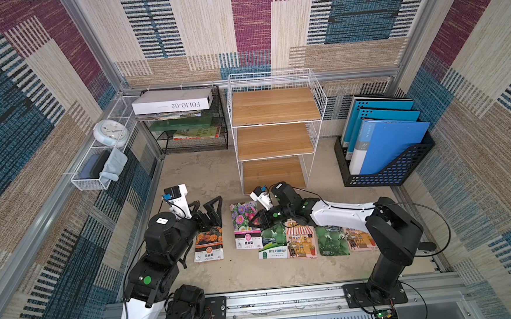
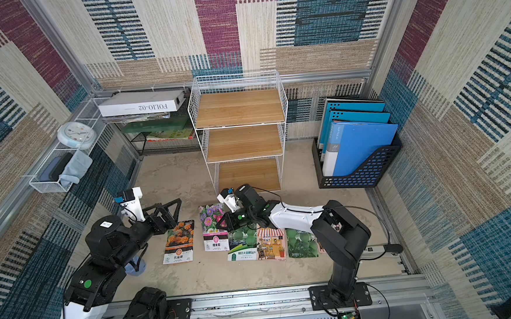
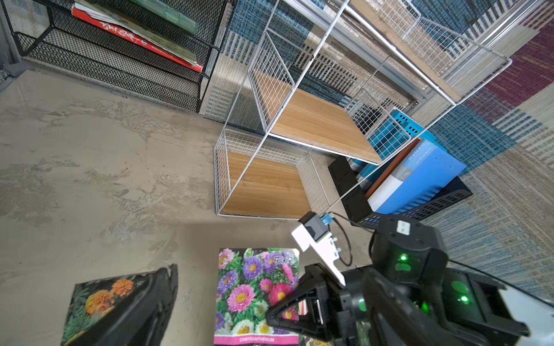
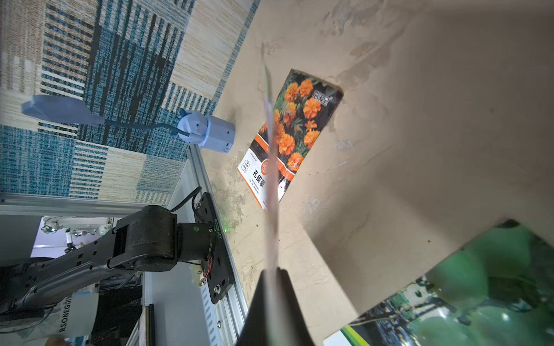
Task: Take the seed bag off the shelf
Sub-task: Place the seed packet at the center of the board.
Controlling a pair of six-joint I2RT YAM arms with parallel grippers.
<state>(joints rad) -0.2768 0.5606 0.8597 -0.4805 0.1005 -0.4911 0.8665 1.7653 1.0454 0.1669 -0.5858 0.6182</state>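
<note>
1. The shelf stands at the back of the bench, and all three of its wooden boards are bare, so the lifting-off looks done
2. The chrysanthemum seed bag is low in front of the shelf, in the row of bags on the bench
3. The right end effector is pressed together on the edge of that bag nearest the green seed bag; the right wrist view shows the thin bag edge-on between the jaws
4. I cannot tell whether the bag already rests fully on the bench
5. The left end effector is spread wide above the top end of the marigold seed bag, which lies flat and unheld
6. The step in hand, as I judge it, is setting the chrysanthemum seed bag down between the marigold seed bag and the green seed bag
7. The next move calls for settling the bag flat, spreading the right jaws, then rising straight clear so the fingers do not drag it onto its neighbours
</note>
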